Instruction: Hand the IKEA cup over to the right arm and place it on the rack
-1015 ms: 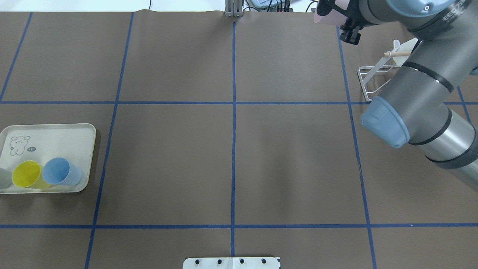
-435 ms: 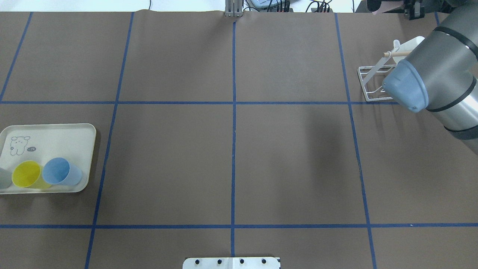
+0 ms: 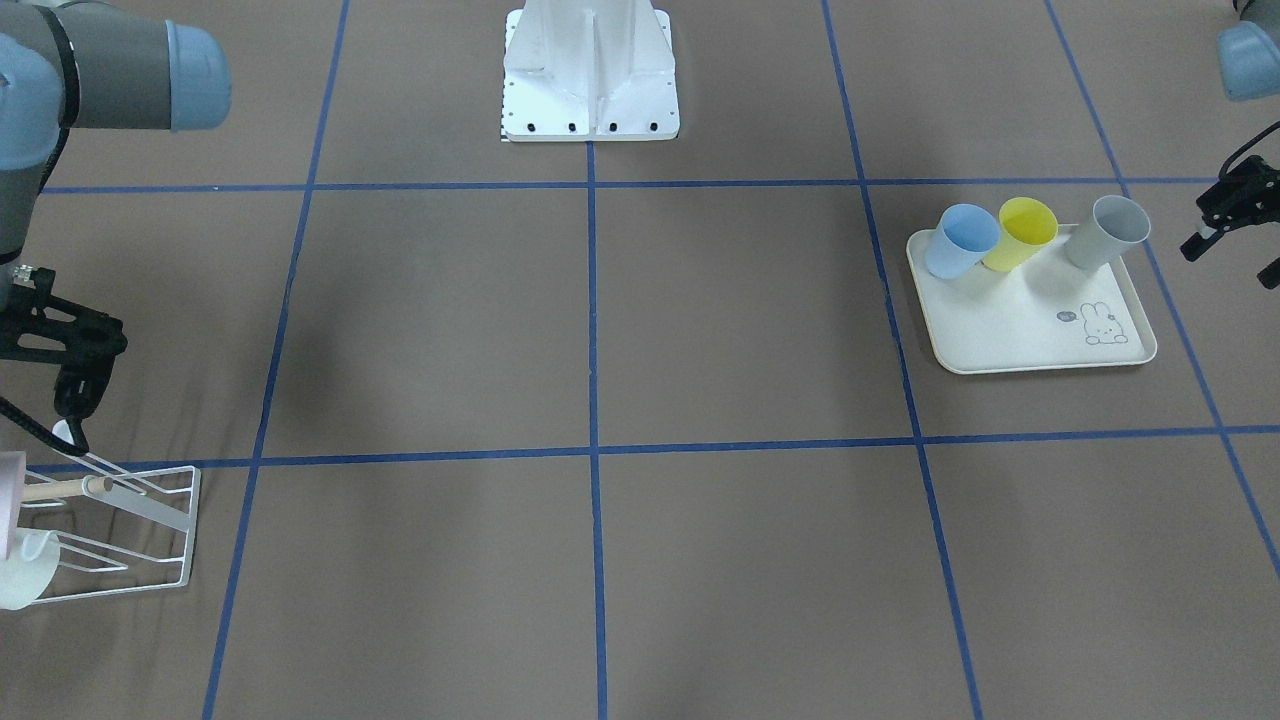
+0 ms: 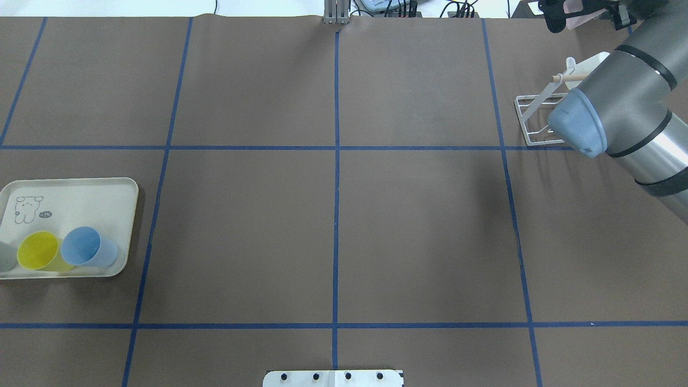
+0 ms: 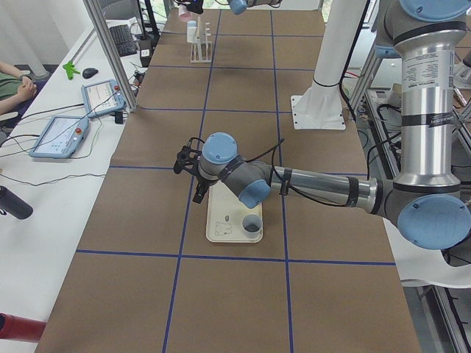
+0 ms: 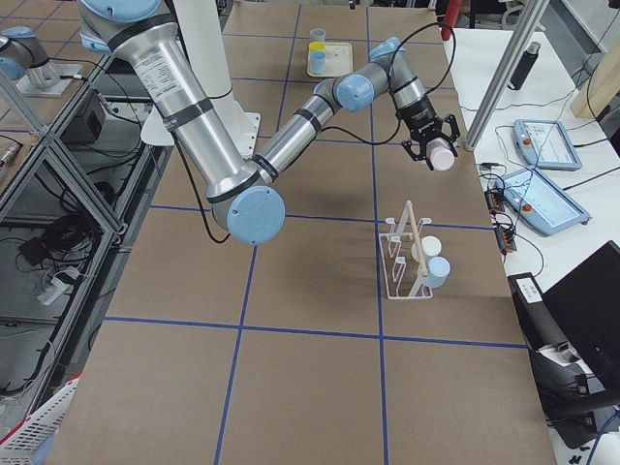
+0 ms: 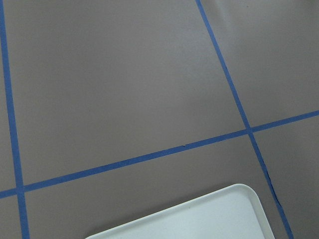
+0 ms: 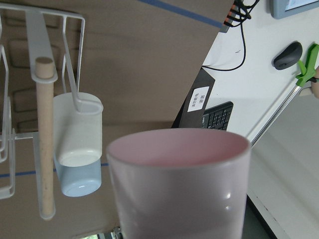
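Observation:
The pink IKEA cup [image 6: 442, 158] hangs in the air with my right gripper [image 6: 430, 153] shut on it. It is off to the side of the white wire rack [image 6: 402, 260], near the table's operator-side edge. In the right wrist view the pink cup [image 8: 179, 184] fills the lower frame, its mouth toward the camera. There the rack [image 8: 60, 30] and its wooden dowel [image 8: 45, 139] are to its left. My left gripper [image 3: 1232, 258] stands open and holds nothing, just beside the cream tray [image 3: 1000, 325].
A white cup [image 6: 428, 248] and a pale blue cup [image 6: 438, 272] hang on the rack. Blue [image 4: 88, 247], yellow [image 4: 38, 251] and grey [image 3: 1105, 232] cups stand on the tray [image 4: 80, 191]. Tablets and cables lie past the table's edge [image 6: 542, 174].
My right arm has swung the pink cup to the right, from left of the rack to the table's edge by the rack.

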